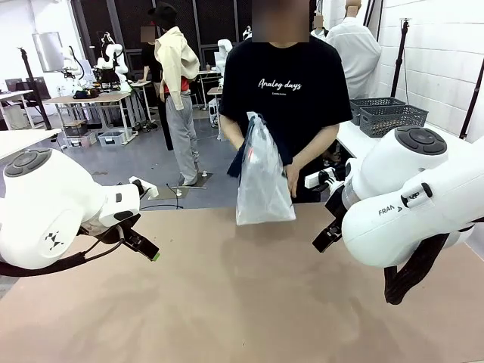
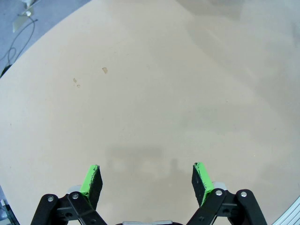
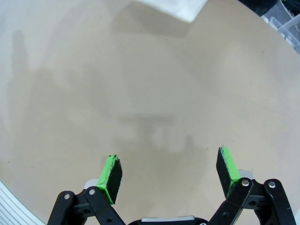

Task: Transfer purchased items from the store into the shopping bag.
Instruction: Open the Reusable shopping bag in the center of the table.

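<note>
At the table's far edge a person stands holding the shopping bag (image 1: 263, 181), a translucent whitish plastic tote, upright by its dark handles. The bag's bottom hangs near the table edge, and its white corner (image 3: 171, 8) shows at the top of the right wrist view. The purchased items are out of view. My left gripper (image 1: 145, 248) (image 2: 146, 167) hangs open over bare tabletop at the left, with nothing between its green pads. At the right of the bag, my right gripper (image 1: 327, 234) (image 3: 168, 154) is also open and empty.
The tan table (image 1: 242, 302) stretches bare between the arms. A small chip and specks (image 2: 104, 70) lie on it ahead of the left gripper. Dark grey mesh baskets (image 1: 389, 115) stand on a white table at the back right.
</note>
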You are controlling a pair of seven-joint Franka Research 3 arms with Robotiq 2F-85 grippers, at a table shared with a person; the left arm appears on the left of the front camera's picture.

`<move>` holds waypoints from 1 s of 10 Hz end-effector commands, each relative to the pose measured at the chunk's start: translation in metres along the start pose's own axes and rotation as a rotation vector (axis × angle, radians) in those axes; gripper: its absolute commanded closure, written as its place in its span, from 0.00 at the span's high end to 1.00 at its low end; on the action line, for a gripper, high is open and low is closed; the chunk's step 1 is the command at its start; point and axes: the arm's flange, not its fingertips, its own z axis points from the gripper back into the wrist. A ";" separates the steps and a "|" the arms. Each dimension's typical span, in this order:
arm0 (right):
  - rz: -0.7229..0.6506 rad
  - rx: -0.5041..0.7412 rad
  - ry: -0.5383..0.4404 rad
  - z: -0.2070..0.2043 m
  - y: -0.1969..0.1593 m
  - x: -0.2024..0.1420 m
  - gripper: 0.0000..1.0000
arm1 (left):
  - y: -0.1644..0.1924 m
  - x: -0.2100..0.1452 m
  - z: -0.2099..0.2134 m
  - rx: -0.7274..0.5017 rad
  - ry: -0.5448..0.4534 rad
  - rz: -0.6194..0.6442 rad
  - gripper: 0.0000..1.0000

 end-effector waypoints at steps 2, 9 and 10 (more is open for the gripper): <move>0.000 0.000 0.000 0.000 0.000 0.000 1.00 | 0.001 0.000 0.000 0.000 0.000 0.003 1.00; 0.000 0.000 0.000 0.000 0.000 0.000 1.00 | 0.001 0.000 0.000 0.000 0.000 0.003 1.00; 0.000 0.000 0.000 0.000 0.000 0.000 1.00 | 0.001 0.000 0.000 0.000 0.000 0.003 1.00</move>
